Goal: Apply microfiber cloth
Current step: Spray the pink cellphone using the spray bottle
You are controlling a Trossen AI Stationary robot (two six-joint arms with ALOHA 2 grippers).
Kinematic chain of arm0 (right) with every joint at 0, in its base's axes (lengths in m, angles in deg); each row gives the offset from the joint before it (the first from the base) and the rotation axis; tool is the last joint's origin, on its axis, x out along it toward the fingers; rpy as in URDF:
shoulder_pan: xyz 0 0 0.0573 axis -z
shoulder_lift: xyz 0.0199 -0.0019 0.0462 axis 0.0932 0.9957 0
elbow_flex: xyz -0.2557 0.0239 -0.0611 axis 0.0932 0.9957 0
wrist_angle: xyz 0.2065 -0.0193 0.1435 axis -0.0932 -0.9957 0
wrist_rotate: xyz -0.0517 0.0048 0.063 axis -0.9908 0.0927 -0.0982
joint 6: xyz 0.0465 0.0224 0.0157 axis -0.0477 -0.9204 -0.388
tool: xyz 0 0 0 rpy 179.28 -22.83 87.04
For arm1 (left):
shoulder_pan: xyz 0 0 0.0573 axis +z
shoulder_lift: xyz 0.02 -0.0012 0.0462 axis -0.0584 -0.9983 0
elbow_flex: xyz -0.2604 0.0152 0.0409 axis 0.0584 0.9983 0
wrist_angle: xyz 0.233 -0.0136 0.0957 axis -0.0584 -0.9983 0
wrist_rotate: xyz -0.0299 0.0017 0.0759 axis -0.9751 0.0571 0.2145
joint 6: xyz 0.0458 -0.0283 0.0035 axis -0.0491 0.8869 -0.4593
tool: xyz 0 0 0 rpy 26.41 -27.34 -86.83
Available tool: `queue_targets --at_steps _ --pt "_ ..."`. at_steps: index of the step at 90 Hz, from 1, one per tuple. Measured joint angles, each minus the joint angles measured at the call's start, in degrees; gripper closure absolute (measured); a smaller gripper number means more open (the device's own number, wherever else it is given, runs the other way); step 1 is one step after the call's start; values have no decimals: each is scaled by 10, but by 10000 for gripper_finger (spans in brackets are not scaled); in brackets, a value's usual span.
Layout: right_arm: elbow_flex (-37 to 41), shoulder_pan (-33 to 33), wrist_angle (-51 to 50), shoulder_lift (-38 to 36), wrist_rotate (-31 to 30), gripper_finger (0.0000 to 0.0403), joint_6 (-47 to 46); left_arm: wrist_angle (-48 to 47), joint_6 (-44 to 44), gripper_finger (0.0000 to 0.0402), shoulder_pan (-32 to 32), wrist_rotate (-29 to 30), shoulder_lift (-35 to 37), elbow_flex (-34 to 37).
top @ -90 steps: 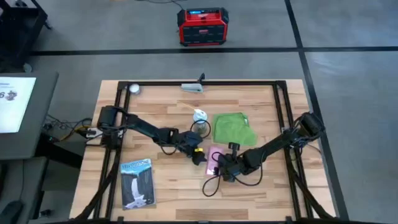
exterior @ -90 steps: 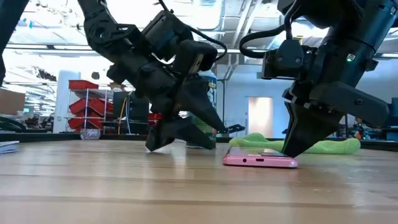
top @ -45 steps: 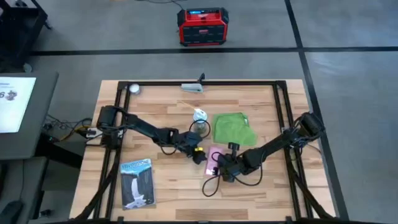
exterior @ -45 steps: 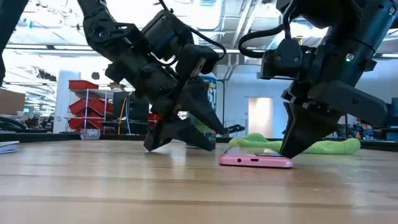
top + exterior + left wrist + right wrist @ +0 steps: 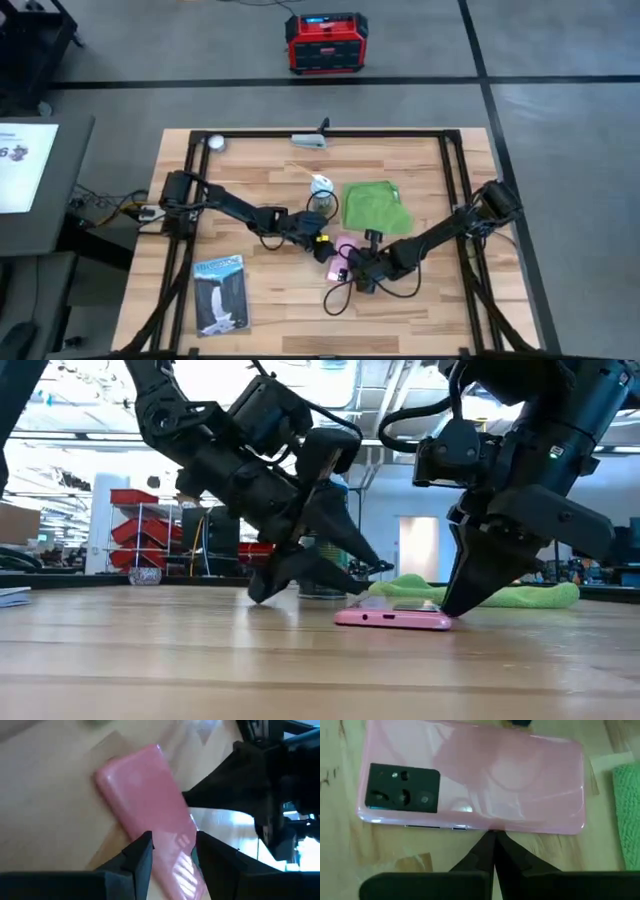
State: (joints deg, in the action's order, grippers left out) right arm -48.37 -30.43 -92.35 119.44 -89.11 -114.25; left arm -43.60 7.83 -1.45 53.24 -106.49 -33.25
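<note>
A wooden table [image 5: 270, 310] seen from above, with two dark robot arms reaching toward its middle. At the left, near the front edge, lies a blue-grey printed booklet [image 5: 219, 293], well apart from both arms. The left arm stretches in from the left side, and the left gripper [image 5: 322, 247] sits low over the table beside a long edge of a pink phone [image 5: 343, 252]; its wrist camera shows its two fingers [image 5: 141, 852] a narrow gap apart, the phone lying beyond their tips, nothing clamped. The phone lies flat on the wood, back side up, camera block showing. Just right of it, the right gripper [image 5: 352, 272] presses its tip down at the phone's long edge; its fingers [image 5: 490, 851] are closed together into a single point, gripping nothing. The microfiber cloth [image 5: 376, 207], bright green and rumpled, lies flat on the table beyond the phone, toward the far side and slightly right, near both grippers but touched by neither. In the low view the cloth [image 5: 520, 596] shows as a green ridge behind the right gripper.
</note>
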Motion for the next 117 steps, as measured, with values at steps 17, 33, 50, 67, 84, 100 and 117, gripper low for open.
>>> queue_targets --at_steps 17,33,50,67,84,100,117 --pt "0 0 0 0 2 403 1 -21 -10 271 -5 -3 0 -3" --pt "-1 0 -3 0 1 403 -3 -68 -10 271 1 -17 24 -2" --pt "-1 -3 -5 0 -4 403 -3 -112 -15 267 4 -15 58 3" --pt "-1 -3 -3 0 -4 403 -3 -110 -11 246 5 -14 56 3" --pt "-1 -3 -2 0 -4 403 1 -98 -14 233 5 -14 56 3" --pt "-1 1 1 0 0 403 1 -93 -15 232 5 -13 56 3" --pt "0 5 7 -1 1 403 8 -90 -17 232 4 -12 56 3"
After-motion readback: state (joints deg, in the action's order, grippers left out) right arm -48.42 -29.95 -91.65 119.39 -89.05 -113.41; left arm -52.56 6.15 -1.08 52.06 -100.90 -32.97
